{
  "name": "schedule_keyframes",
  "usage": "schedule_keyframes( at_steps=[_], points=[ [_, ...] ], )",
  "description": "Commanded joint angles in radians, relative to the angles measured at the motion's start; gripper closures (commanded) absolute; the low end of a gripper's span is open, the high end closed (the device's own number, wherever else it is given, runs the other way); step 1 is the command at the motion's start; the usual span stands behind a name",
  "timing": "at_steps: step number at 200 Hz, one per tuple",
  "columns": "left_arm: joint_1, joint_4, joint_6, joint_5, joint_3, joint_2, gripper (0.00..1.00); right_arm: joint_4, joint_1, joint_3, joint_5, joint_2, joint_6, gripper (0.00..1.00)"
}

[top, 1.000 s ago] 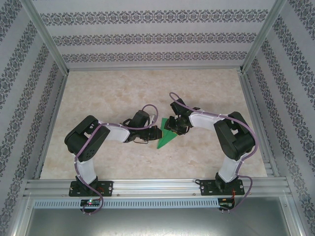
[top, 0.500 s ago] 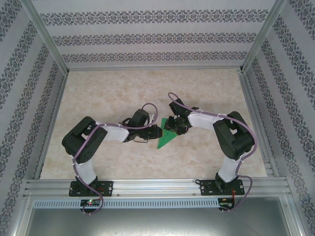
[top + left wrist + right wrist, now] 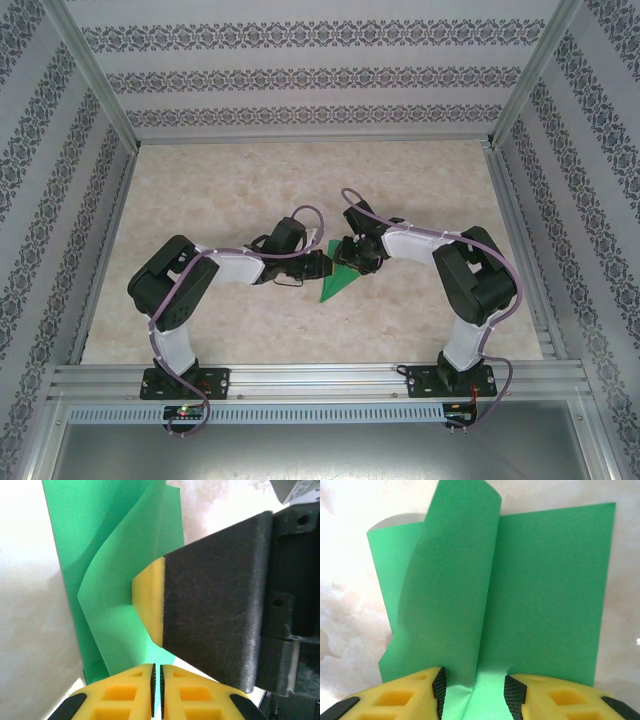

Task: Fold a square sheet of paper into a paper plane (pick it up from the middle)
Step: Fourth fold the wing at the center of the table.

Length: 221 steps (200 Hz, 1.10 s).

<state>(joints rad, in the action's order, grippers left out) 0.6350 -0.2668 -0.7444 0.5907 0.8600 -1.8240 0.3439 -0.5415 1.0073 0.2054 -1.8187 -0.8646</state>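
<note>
The left arm has edged toward the middle of the worktop, the right arm unmoved; the square sheet of paper lies between them, one flap raised; right claw part-open astride that flap; left claw pressed closed at the sheet's edge.

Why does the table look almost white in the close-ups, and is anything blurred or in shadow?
Left wrist view: the table beside the green paper is overexposed to near-white, and the paper's raised fold shades the layer beneath. Right wrist view: the same glare on the table, paper sharp but unevenly lit. Top view: soft, even light, nothing noticeably blurred.
</note>
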Motion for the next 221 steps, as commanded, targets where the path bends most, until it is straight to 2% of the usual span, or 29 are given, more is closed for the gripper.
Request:
schedule_keyframes(
  at_steps=[1,102,221],
  points=[
    [0.006,0.044,0.023,-0.003,0.023,-0.028,0.86,0.099,-0.014,-0.096,-0.119,-0.192,0.003,0.56],
    [0.006,0.068,0.026,-0.034,0.029,-0.049,0.87,0.115,-0.026,-0.097,-0.156,-0.23,-0.006,0.59],
    [0.006,0.12,0.025,-0.051,0.039,-0.066,0.9,0.104,-0.032,-0.096,-0.137,-0.243,-0.01,0.59]
  ],
)
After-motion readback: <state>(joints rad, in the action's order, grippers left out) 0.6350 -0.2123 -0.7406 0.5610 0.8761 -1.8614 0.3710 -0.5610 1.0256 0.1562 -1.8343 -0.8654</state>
